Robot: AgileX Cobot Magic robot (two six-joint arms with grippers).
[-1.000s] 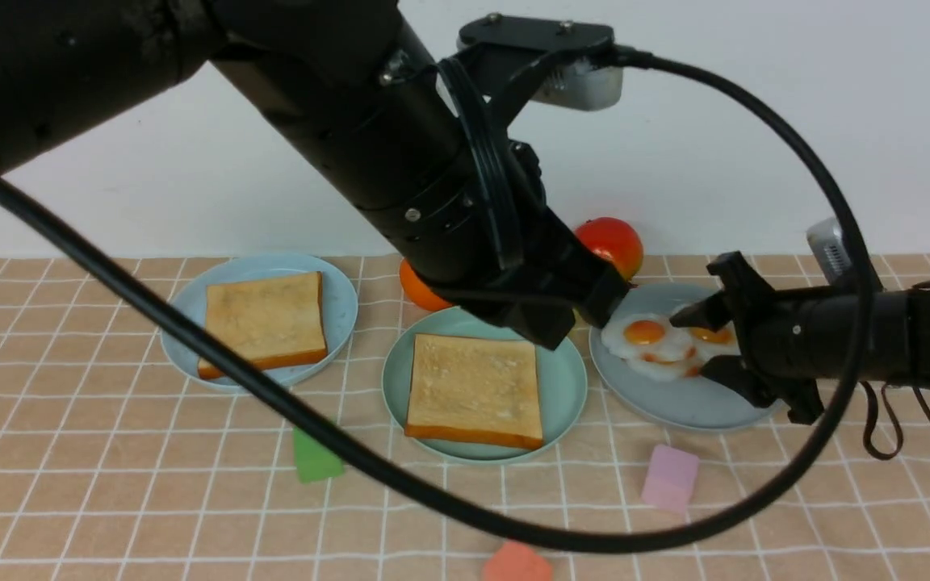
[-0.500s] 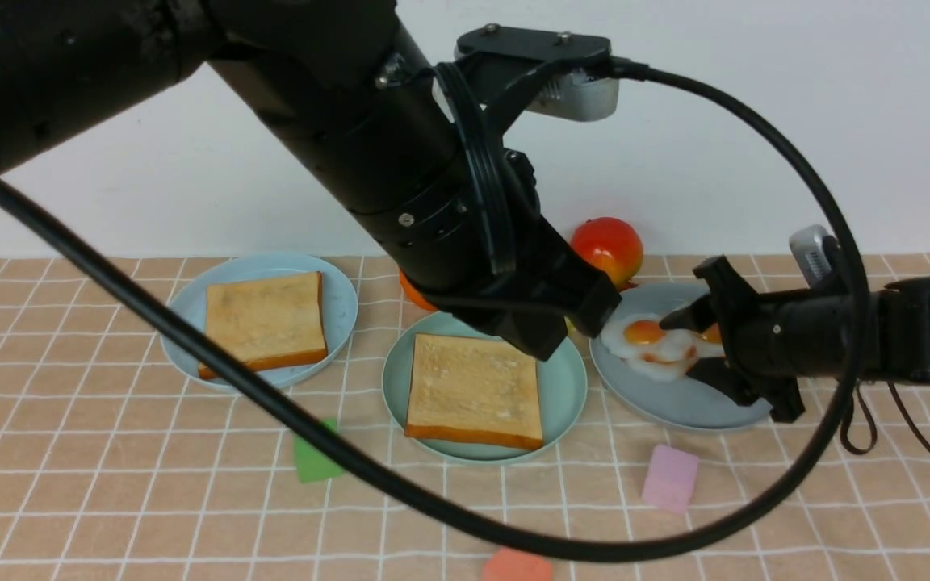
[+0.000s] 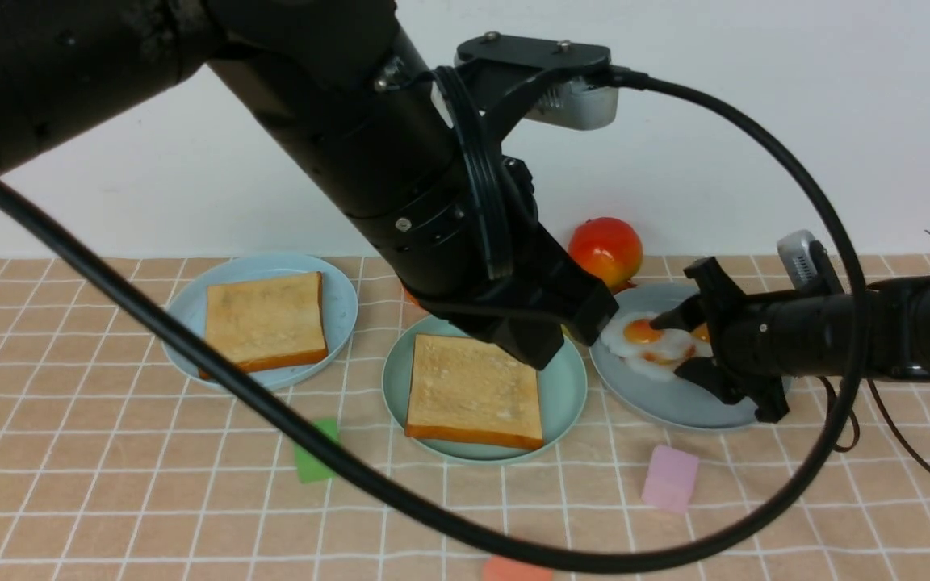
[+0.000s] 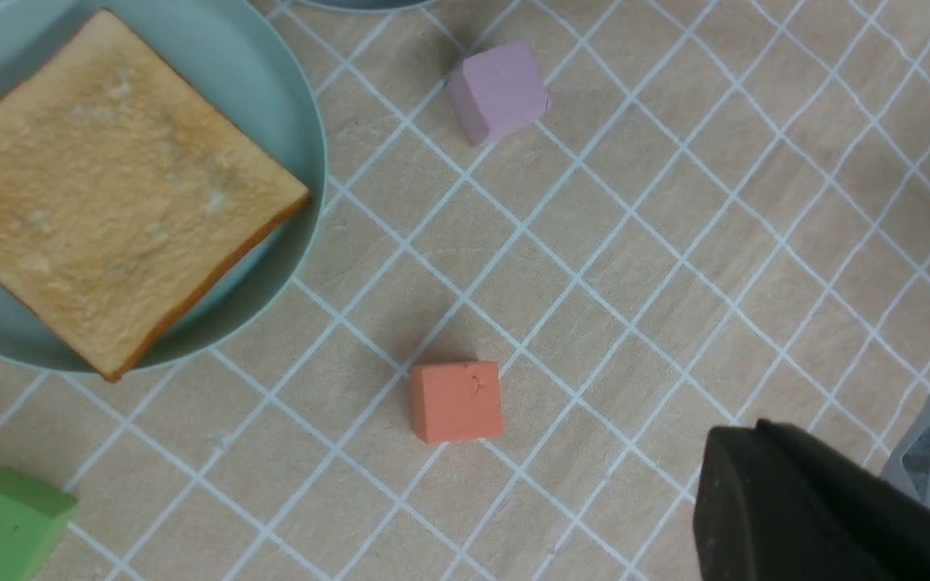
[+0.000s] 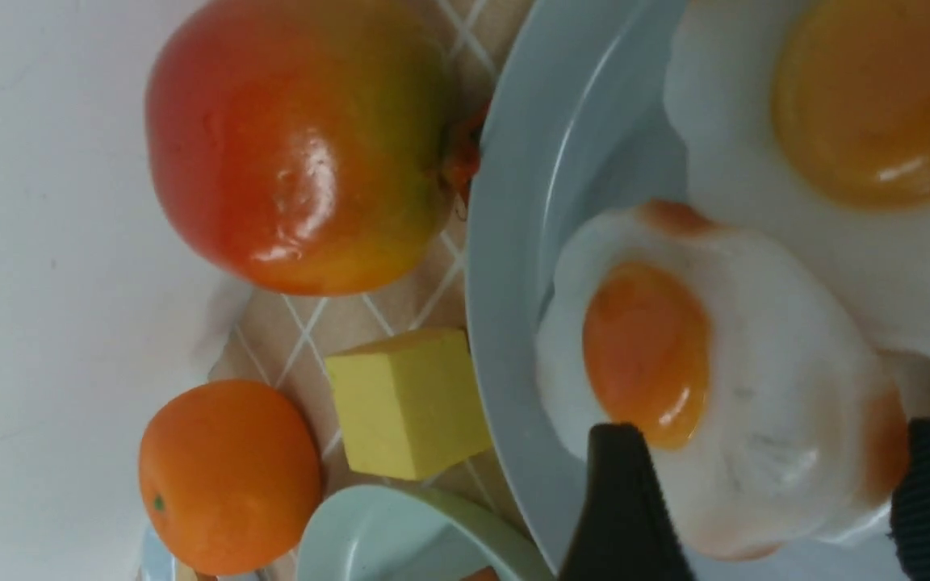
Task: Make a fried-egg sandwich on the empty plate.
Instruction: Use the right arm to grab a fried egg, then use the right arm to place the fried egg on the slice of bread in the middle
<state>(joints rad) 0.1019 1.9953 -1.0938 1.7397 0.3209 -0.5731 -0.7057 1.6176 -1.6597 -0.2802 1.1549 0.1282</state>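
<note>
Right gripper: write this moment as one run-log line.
right gripper: open | at: fried egg | left gripper: shut | toast: on teal plate

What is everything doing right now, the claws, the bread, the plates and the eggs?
Left claw: shut, holding nothing.
Right claw: open, fingers around part of an egg, not gripping it.
Toast on the teal plate: lying flat, no egg on top.
Teal plate: upright, one toast slice on it.
Toast on the pale blue plate: lying flat.
Pale blue plate: upright, toast on it.
Fried eggs: on the grey-blue plate.
</note>
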